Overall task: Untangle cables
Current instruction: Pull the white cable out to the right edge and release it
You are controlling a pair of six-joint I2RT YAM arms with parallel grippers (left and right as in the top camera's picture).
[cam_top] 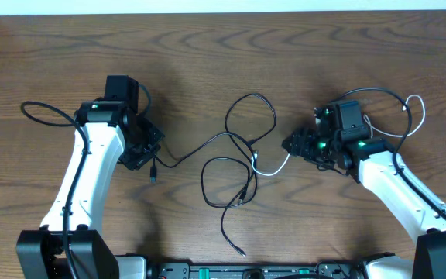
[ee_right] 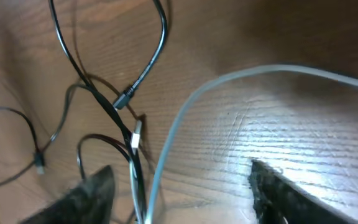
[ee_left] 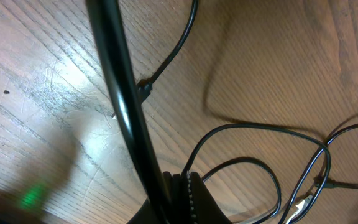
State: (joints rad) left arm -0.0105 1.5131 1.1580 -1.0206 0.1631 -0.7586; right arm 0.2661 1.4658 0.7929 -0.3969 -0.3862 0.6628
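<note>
Several thin cables [cam_top: 248, 147] — looped, tangled

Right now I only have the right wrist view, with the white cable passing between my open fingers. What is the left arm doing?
Observer: The left gripper is shut on a black cable, off to the left of the tangle.
Operator: Where does the white cable go behind my camera?
Observer: Overhead, the white cable runs from the tangle into the right gripper. A white loop lies beyond the right wrist; I cannot tell if it is the same cord.
Operator: Any loose end near the left arm?
Observer: Yes, a black plug end lies just in front of the left gripper.
</note>
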